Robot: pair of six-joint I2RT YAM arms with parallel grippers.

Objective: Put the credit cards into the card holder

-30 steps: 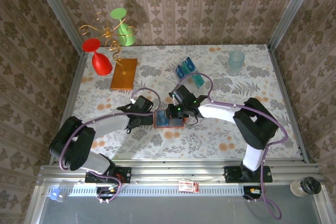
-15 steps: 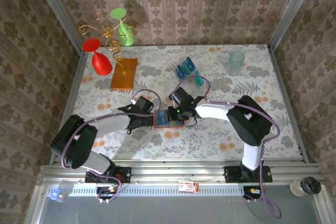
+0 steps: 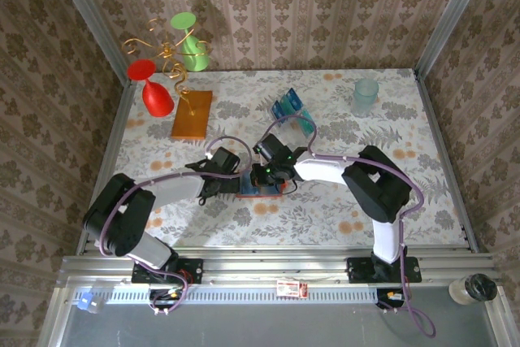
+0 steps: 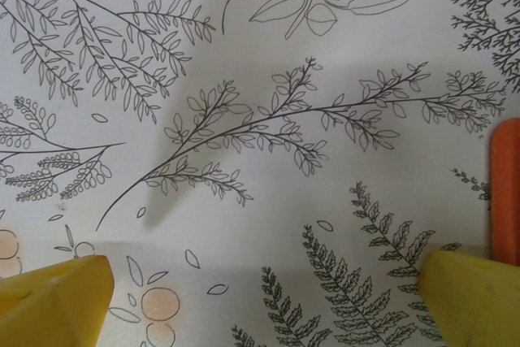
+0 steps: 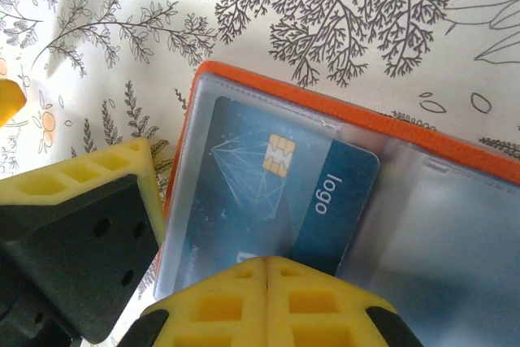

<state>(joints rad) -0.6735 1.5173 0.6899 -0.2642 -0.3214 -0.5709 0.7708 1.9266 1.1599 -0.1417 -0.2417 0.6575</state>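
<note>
Robot lab test booth, wallpapered walls (image 3: pixel 325 14), aluminium rail (image 3: pixel 276 268)

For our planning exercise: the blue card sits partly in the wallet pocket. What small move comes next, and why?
Probably nudge the blue card deeper with the shut right gripper: its logo end looks outside the clear pocket of the card holder.

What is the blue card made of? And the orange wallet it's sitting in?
The blue card looks like smooth plastic: thin, printed, with a metallic chip. The orange wallet seems leather or imitation leather, judging by its matte edge. Its pockets look like clear, slightly cloudy plastic film.
</note>
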